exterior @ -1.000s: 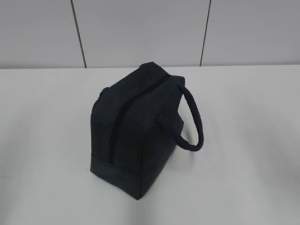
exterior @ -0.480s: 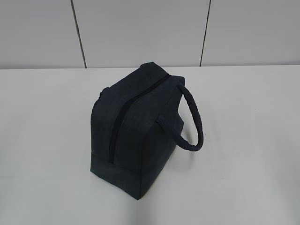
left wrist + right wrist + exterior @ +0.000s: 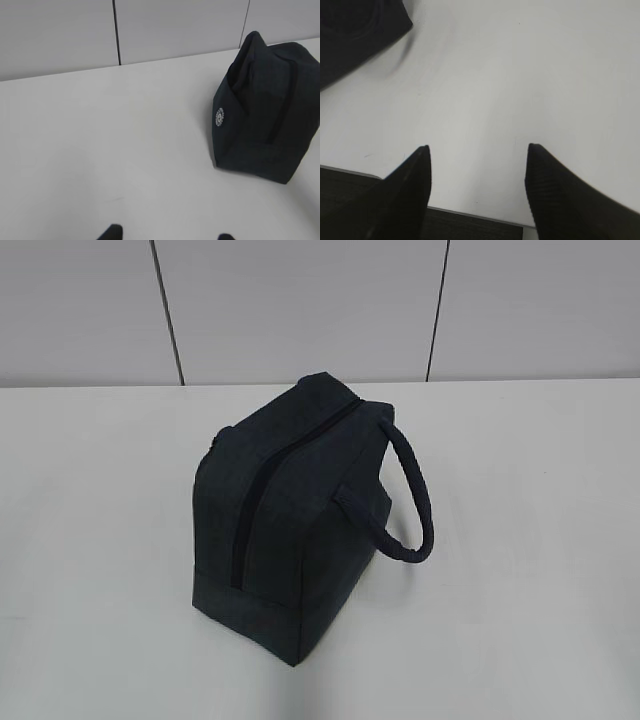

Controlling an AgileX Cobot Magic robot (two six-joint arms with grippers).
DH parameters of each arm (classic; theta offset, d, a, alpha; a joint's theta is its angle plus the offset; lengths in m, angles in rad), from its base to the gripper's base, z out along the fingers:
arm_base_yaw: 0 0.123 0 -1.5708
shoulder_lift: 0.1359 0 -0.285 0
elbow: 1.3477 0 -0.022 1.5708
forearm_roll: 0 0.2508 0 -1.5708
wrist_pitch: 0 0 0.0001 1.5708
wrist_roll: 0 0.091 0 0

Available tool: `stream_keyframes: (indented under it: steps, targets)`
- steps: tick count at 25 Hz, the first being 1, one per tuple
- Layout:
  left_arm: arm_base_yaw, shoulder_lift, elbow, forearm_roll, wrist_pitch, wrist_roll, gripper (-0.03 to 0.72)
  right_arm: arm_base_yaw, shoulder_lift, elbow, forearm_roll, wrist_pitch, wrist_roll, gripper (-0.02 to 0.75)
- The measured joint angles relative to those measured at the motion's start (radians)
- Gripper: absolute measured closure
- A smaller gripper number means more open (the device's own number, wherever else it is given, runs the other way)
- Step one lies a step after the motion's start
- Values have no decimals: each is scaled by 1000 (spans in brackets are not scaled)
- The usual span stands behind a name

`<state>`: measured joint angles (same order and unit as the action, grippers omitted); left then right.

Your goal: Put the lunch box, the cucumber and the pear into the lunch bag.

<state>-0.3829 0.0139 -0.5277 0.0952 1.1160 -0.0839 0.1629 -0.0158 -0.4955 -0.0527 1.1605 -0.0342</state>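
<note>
The dark navy lunch bag (image 3: 290,520) stands alone on the white table (image 3: 520,540), its zipper (image 3: 265,480) shut along the top and one looped handle (image 3: 412,495) hanging to the right. It shows at the right of the left wrist view (image 3: 265,115) and in the top left corner of the right wrist view (image 3: 355,30). My left gripper (image 3: 167,236) is open and empty over bare table left of the bag. My right gripper (image 3: 477,150) is open and empty above the table's front edge. The lunch box, cucumber and pear are out of view.
A grey panelled wall (image 3: 300,310) runs behind the table. The table's near edge (image 3: 470,214) lies just under my right gripper, with dark floor below it.
</note>
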Motion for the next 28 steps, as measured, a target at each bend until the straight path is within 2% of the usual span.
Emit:
stream_keyframes:
  steps: [15,23,28]
  targets:
    - [9,-21,0,-1,0,0,346,0,0,0,1,-5,4,274]
    - [273,-30,0,-1,1,0,346,-83,-2,0,2,-7,4,274]
    - [292,-30,0,-1,1,0,346,-85,-2,0,2,-7,4,274]
